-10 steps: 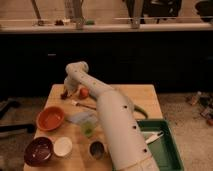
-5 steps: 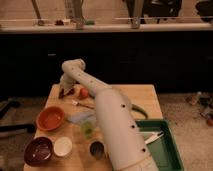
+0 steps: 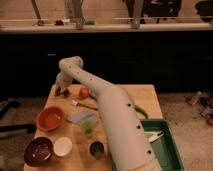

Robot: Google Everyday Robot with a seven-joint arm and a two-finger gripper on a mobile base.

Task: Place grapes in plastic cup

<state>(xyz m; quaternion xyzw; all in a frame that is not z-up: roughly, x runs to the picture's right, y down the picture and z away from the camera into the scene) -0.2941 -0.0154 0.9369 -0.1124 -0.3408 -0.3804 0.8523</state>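
Observation:
The grapes (image 3: 63, 92), a small dark purple-red bunch, hang from my gripper over the far left corner of the wooden table (image 3: 140, 97). My gripper (image 3: 60, 86) hangs at the end of the white arm (image 3: 107, 107), shut on the grapes and holding them above the table. The plastic cup (image 3: 89, 128), pale yellow-green and translucent, stands upright mid-table, nearer the camera and to the right of the grapes. The arm runs close by its right side.
An orange-red tomato (image 3: 84, 92) sits just right of the grapes. A utensil (image 3: 85, 105) and a grey cloth (image 3: 79, 117) lie between tomato and cup. An orange bowl (image 3: 50, 118), dark bowl (image 3: 38, 150), white bowl (image 3: 63, 146), metal cup (image 3: 97, 149) and green tray (image 3: 167, 150) stand nearer.
The gripper has risen a little, lifting the grapes above the table. The objects on the table have not moved.

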